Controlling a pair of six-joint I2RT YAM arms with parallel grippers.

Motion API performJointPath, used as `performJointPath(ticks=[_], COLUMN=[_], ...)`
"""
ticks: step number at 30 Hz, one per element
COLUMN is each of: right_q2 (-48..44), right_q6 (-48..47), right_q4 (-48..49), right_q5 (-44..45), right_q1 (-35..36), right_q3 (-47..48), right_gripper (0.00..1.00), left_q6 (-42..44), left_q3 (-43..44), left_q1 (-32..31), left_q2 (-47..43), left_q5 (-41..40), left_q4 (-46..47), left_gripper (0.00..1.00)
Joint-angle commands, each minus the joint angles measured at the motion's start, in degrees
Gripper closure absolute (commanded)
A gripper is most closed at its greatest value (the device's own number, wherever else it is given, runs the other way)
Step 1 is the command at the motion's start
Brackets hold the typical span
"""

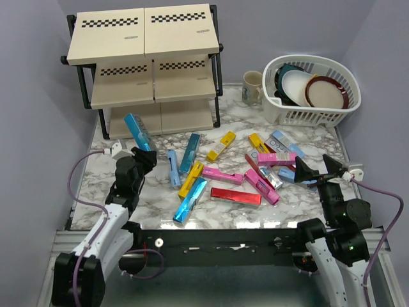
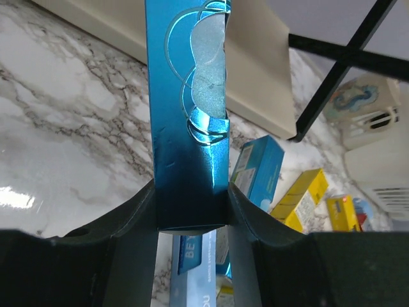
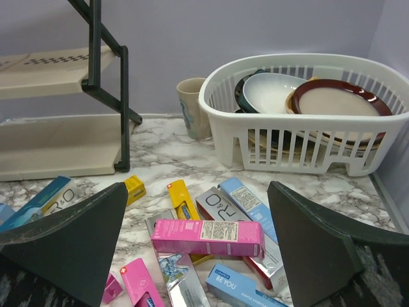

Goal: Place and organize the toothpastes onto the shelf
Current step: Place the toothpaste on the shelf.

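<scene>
Near the left edge of the marble tabletop (image 1: pixel 153 204), the left gripper (image 1: pixel 146 156) is clamped on the lower end of a metallic blue toothpaste carton (image 1: pixel 135 129). The carton tilts up in front of the bottom tier of the three-tier shelf (image 1: pixel 144 32) at the back left corner and appears to be clear of the surface. Toward the right edge, the right gripper (image 1: pixel 315 167) hangs with its jaws spread wide and empty beside the pink, yellow, blue, silver and red toothpastes (image 1: pixel 222 174) scattered across the middle, with a white dish basket (image 1: pixel 313 116) and a mug (image 1: pixel 252 86) in the back right corner.
</scene>
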Motion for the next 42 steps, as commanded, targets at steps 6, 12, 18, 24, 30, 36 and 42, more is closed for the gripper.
performJointPath(ticks=[6, 12, 18, 24, 30, 36, 42], right_q2=[-16.2, -16.2, -16.2, -16.2, -16.2, -16.2, -16.2], right_q6=[0.4, 0.6, 0.5, 0.4, 0.3, 0.3, 0.2], right_q4=[-1.8, -1.9, -2.0, -2.1, -2.2, -2.1, -2.2], right_q5=[1.1, 0.9, 0.7, 0.7, 0.6, 0.6, 0.6], right_q1=[2.0, 2.6, 2.8, 2.9, 3.2, 3.6, 3.8], right_q3=[1.9, 2.2, 2.2, 2.2, 2.2, 2.1, 2.1], right_gripper=[0.00, 0.00, 0.00, 0.00, 0.00, 0.00, 0.00], left_q6=[-7.5, -11.2, -14.6, -13.6, -13.6, -13.0, -14.0], left_q3=[3.9, 7.8, 10.6, 13.4, 18.0, 23.1, 25.5], left_q1=[17.7, 23.0, 28.7, 31.8, 34.6, 35.0, 35.2], left_q2=[21.7, 31.9, 39.3, 44.0, 49.9, 56.0, 60.4], left_q5=[31.9, 38.9, 44.3, 47.1, 49.2, 51.3, 51.7], left_q4=[31.9, 34.7, 37.4, 34.7, 31.8, 30.1, 29.5], left_gripper=[0.66, 0.65, 0.60, 0.57, 0.53, 0.50, 0.46])
